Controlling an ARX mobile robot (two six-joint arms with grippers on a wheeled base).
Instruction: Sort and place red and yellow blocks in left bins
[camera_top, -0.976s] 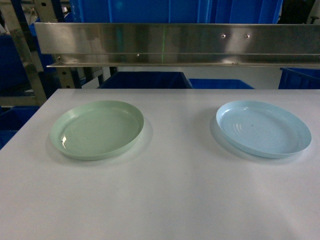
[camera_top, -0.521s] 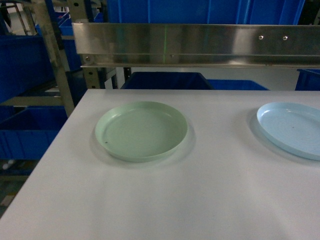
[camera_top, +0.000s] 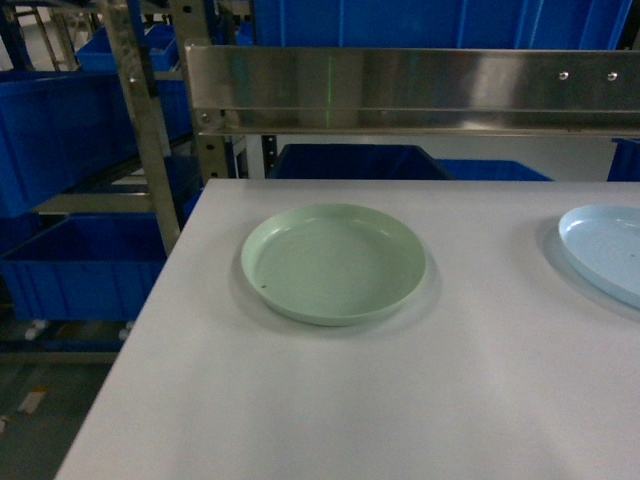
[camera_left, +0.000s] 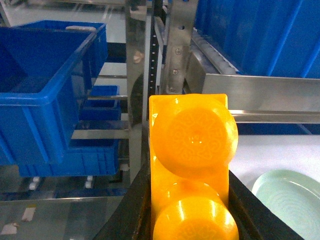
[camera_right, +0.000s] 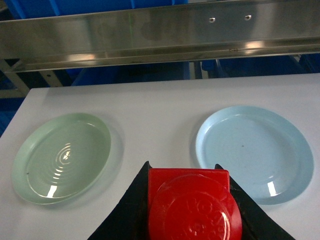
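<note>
A yellow studded block (camera_left: 192, 150) fills the left wrist view, and my left gripper (camera_left: 189, 172) is shut on it, black fingers (camera_left: 135, 200) against both its sides. Beyond it, left of the table, stands a blue bin (camera_left: 45, 90) on a rack. In the right wrist view my right gripper (camera_right: 183, 172) is shut on a red studded block (camera_right: 192, 207), above the table between two plates. The head view shows blue bins (camera_top: 60, 130) on the rack at the left, a lower one (camera_top: 85, 265) under them. Neither gripper shows in the head view.
An empty green plate (camera_top: 333, 263) and a light blue plate (camera_top: 605, 250) lie on the white table (camera_top: 350, 400). The table's left edge (camera_top: 150, 330) drops to the floor. A steel rail (camera_top: 420, 90) runs across the back, a rack upright (camera_top: 140, 120) beside it.
The head view has swung to the left: both plates slid rightward in it, the blue plate partly out of frame, and the rack with the blue bins came into view.
</note>
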